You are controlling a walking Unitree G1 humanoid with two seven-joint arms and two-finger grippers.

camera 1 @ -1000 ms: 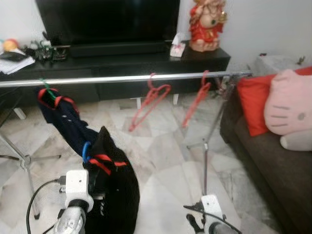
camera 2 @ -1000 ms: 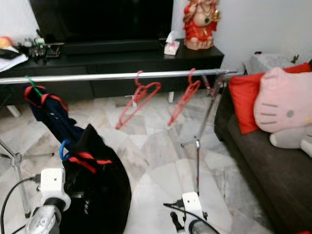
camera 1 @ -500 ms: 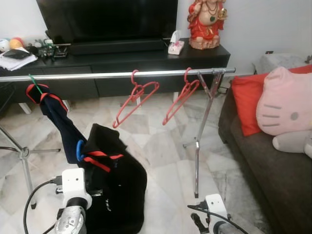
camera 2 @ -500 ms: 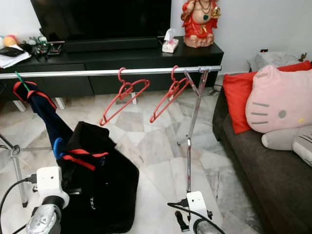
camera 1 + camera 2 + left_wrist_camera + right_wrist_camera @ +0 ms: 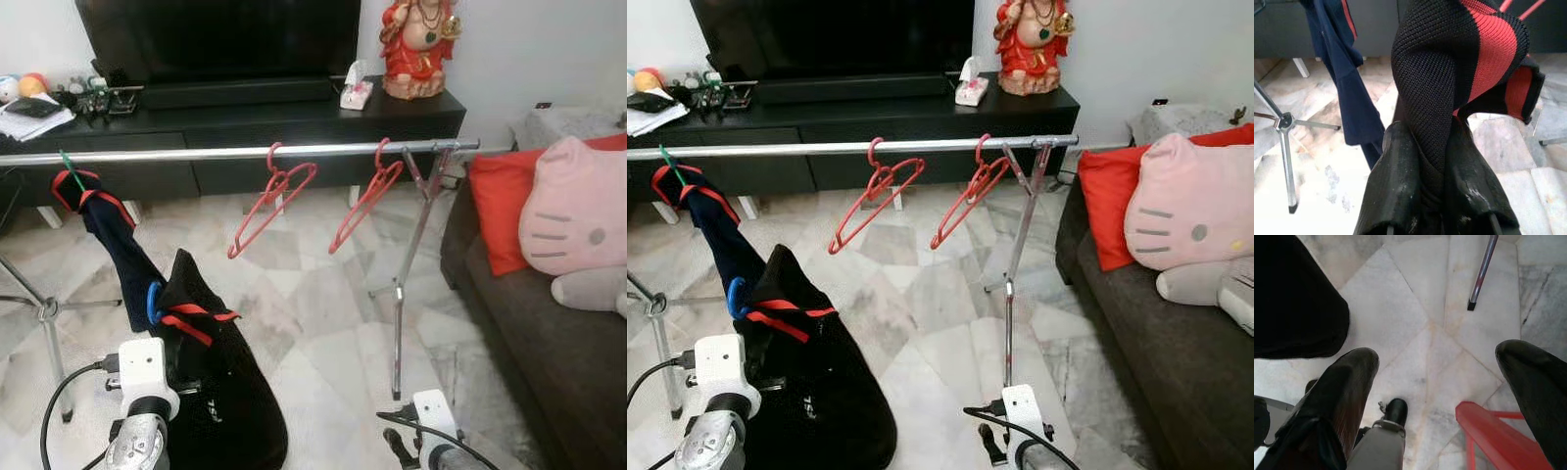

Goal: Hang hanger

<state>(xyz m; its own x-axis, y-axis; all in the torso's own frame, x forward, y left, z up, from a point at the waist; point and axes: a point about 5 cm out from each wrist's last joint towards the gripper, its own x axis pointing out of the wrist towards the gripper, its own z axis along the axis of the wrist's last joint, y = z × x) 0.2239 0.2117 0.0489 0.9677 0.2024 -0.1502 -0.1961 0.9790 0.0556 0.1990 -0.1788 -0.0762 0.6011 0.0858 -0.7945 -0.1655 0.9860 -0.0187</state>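
2 red hangers [image 5: 274, 196] on rail [image 5: 196, 154], middle free | L tool [image 5: 1435, 186] clamped on black/red garment [image 5: 211, 392] w/ blue hanger [image 5: 153, 302], low, below rail, needs lifting | R tool [image 5: 1435, 382] spread wide, idle over floor.

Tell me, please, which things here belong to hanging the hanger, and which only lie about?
For the job:
- left gripper, shut on the black garment
- blue hanger inside it
- rail

Just lying about:
- two red hangers
- navy garment
- sofa
- pink cushion
- statue
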